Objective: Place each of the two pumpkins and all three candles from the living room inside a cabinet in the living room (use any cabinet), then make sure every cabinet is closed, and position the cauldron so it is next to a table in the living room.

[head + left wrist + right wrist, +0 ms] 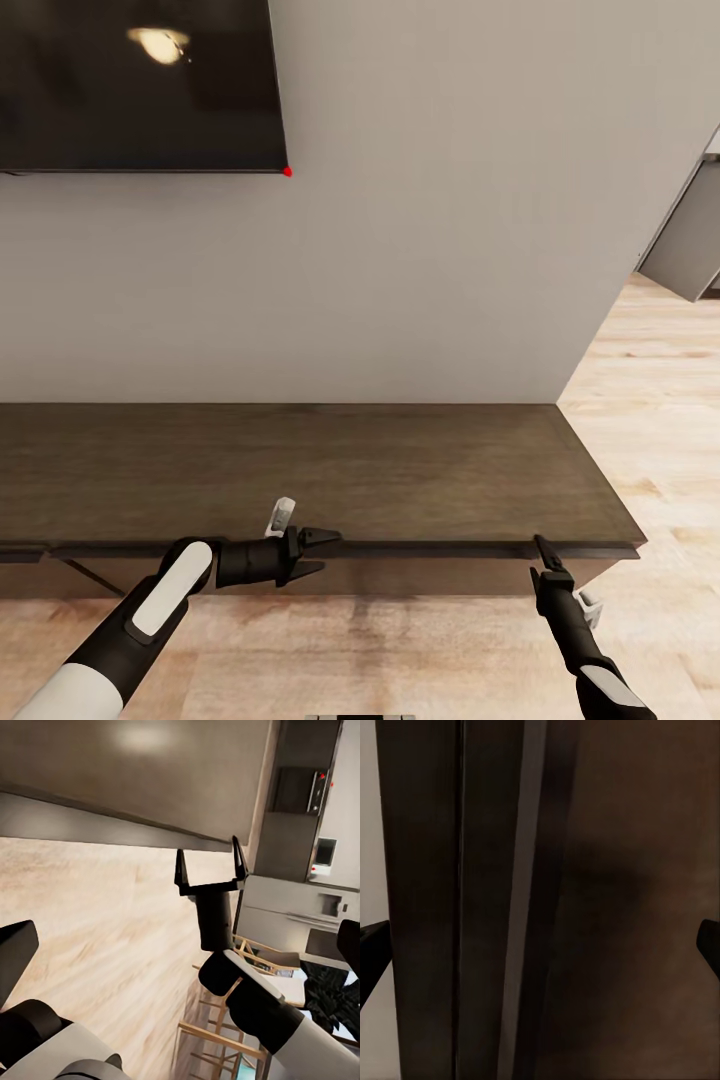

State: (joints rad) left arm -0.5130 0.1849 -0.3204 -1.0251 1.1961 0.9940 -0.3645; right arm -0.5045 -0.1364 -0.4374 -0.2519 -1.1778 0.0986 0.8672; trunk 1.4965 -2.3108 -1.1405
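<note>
The cabinet point(300, 470) is a long, low dark-brown unit standing against the wall, and its top is bare. My left gripper point(330, 552) hovers open at the cabinet's front edge, fingers pointing right, with nothing between them. My right gripper point(543, 556) points up at the front edge near the cabinet's right end. In the left wrist view the right gripper point(209, 864) stands open and empty just under the cabinet's lip. The right wrist view looks closely at the dark cabinet front point(607, 907). The pumpkins, candles and cauldron are out of view.
A black TV point(140, 80) hangs on the wall above the cabinet. Pale wood floor point(660, 400) runs past the cabinet's right end toward grey kitchen cabinets point(690, 250). Kitchen appliances point(300, 907) and wooden chairs point(225, 1027) lie beyond.
</note>
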